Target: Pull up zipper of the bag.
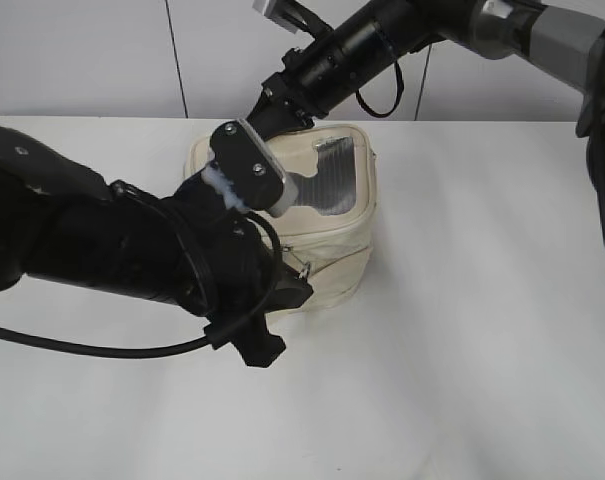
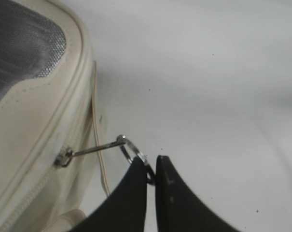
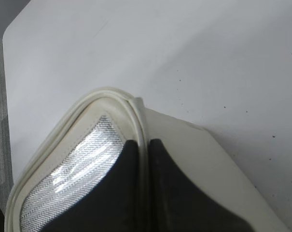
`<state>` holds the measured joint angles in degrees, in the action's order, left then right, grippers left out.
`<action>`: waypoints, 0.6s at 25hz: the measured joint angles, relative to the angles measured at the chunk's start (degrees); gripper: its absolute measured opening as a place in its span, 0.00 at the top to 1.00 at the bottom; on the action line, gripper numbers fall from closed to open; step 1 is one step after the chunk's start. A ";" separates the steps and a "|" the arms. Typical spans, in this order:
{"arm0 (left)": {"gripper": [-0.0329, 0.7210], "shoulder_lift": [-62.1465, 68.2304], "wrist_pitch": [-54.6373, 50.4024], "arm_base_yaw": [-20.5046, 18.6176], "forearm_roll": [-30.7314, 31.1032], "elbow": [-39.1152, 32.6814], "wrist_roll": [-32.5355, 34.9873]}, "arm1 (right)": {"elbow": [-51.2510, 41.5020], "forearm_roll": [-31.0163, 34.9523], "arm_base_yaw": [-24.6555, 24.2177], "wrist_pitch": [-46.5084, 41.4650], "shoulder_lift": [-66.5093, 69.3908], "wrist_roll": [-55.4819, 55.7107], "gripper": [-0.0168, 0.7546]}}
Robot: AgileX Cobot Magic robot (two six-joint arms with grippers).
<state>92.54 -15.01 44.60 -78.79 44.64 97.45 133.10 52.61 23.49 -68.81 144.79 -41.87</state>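
Note:
The cream bag (image 1: 332, 262) stands mid-table, its lid with grey mesh window (image 1: 334, 175) facing up. In the left wrist view the bag (image 2: 30, 125) fills the left. A silver slider (image 2: 64, 156) sits on the zipper track (image 2: 25, 203), its pull rod stretched out to a ring pull (image 2: 134, 152). My left gripper (image 2: 151, 166) is shut on that ring. My right gripper (image 3: 144, 145) is shut on the raised rim of the bag's lid (image 3: 136, 113) at the far edge, beside the mesh (image 3: 73, 174). In the exterior view the left arm hides the bag's left front.
White table (image 1: 482, 330) all round the bag. A black cable (image 1: 82, 348) loops from the left arm over the table front left. The right arm (image 1: 382, 40) reaches in from the upper right.

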 joint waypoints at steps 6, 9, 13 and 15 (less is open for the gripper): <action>0.82 0.16 -3.79 -1.14 1.85 0.02 -9.26 | 0.00 0.36 -0.75 1.22 0.00 2.12 0.73; 0.57 -1.93 -10.74 -3.11 8.76 0.02 -17.05 | 0.91 -0.16 -2.65 0.73 -0.49 3.74 0.51; 0.38 -7.47 -17.92 -8.88 21.16 0.02 -30.20 | 2.24 -2.29 -7.21 0.08 -2.78 7.30 0.53; 0.36 -10.26 -17.63 -13.62 23.55 0.08 -33.48 | 2.36 -2.74 -9.91 -0.13 -4.07 8.83 0.57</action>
<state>82.29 -32.64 30.98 -55.24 44.72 63.98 135.46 49.87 13.58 -68.94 140.71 -33.04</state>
